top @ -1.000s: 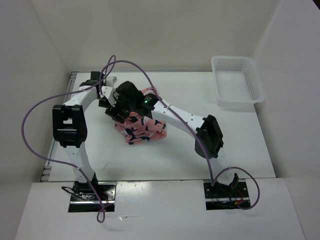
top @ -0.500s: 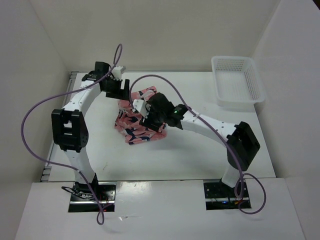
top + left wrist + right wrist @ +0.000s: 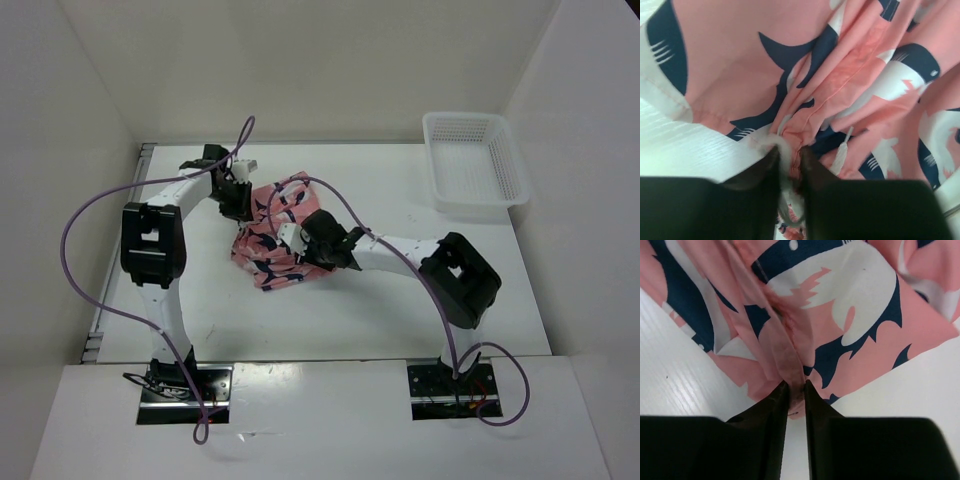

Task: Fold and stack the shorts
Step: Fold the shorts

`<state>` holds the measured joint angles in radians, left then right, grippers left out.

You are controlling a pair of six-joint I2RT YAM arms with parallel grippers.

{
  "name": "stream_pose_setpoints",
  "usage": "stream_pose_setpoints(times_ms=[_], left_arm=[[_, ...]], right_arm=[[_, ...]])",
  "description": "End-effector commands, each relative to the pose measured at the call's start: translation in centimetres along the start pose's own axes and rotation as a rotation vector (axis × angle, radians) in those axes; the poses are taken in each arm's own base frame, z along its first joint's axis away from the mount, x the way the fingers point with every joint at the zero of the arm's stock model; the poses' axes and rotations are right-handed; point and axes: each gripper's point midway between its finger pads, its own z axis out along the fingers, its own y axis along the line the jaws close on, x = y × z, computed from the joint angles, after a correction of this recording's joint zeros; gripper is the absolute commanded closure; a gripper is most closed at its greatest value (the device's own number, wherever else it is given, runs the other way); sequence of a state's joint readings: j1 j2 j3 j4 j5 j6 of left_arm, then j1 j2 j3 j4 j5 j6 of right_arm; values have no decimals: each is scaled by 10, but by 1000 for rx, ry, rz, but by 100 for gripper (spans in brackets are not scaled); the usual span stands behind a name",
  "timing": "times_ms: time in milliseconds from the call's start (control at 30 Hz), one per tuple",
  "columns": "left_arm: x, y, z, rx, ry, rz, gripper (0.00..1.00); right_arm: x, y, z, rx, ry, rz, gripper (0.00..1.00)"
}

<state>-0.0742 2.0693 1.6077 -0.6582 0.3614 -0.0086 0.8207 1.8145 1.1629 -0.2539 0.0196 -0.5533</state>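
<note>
The white table [image 3: 420,310] has open room from three to six o'clock, with walls close at nine and twelve. The shorts [image 3: 270,255] lie bunched left of centre; they look like light, limp cloth that will probably sag and slip unless pinched at a hem or the waistband. The mesh basket [image 3: 475,165] sits at two o'clock, well apart. The left gripper [image 3: 789,167] clenches a gathered fold at the heap's ten o'clock. The right gripper [image 3: 796,390] clamps an edge fold near its three o'clock.
</note>
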Motion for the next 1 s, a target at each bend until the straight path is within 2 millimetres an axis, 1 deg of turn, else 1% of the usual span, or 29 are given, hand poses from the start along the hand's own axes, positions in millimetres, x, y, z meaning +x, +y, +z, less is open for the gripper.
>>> stream_pose_setpoints(times_ms=[0,33,100,133,167,200,233,333,367,400,433,467,500,533,567,600,633,667,700,733,767,800,833,867,900,933,967], left_arm=[[1,-12,-3,68,13,-1,79],[1,-12,-3,68,13,-1,86],[3,-9,0,60,22,-5,96],[1,-5,1,38,14,-1,100],[-2,-3,2,26,3,4,100],[-10,0,0,9,-22,16,100],[-16,10,-3,-29,-41,13,100],[-43,20,-14,-74,-119,32,100],[-52,29,-20,-104,-149,32,100],[-56,32,-20,-119,-154,33,100],[-70,31,-25,-122,-193,47,100],[-76,30,-28,-124,-213,55,100],[-80,30,-30,-124,-222,58,100],[-84,29,-33,-125,-233,62,100],[-82,24,-26,-109,-220,67,100],[-78,27,-20,-108,-206,61,100],[-78,21,-19,-102,-196,68,98],[-72,15,-10,-83,-169,72,96],[-64,13,-7,-69,-146,63,94],[-58,8,-2,-62,-129,69,91],[-53,7,0,-52,-117,65,89],[-46,8,4,-51,-98,57,87],[-46,8,4,-51,-98,57,84],[-43,11,6,-60,-95,56,79],[-43,14,6,-75,-94,55,69],[-43,14,6,-75,-94,55,62],[-49,13,-2,-90,-109,60,55]], right_arm=[[1,-10,11,75,-16,7,78],[2,-12,11,84,-11,7,85],[2,-12,11,84,-11,-2,90],[2,-12,11,84,-11,-2,99],[2,-13,7,83,-9,-13,100],[5,-9,7,63,3,-28,100],[3,-11,1,64,1,-42,100],[14,3,-13,-5,9,-106,100],[24,12,-15,-32,17,-117,100],[23,11,-22,-24,4,-126,100],[29,18,-25,-50,13,-126,100],[35,26,-26,-80,17,-126,100],[36,30,-27,-99,21,-125,100],[38,33,-32,-110,15,-124,100],[42,39,-32,-139,22,-123,100],[39,39,-34,-141,8,-123,100],[39,39,-34,-141,8,-123,100],[35,37,-35,-135,-1,-123,100],[34,39,-35,-144,-7,-123,100],[25,35,-37,-143,-24,-123,100],[22,33,-39,-141,-27,-123,100],[15,37,-41,-168,-49,-112,89],[2,34,-45,-172,-77,-96,77],[-4,35,-51,-191,-87,-82,64],[-13,36,-55,-209,-111,-68,48],[-35,26,-65,-180,-160,-25,45],[-51,21,-78,-173,-210,-2,43]])
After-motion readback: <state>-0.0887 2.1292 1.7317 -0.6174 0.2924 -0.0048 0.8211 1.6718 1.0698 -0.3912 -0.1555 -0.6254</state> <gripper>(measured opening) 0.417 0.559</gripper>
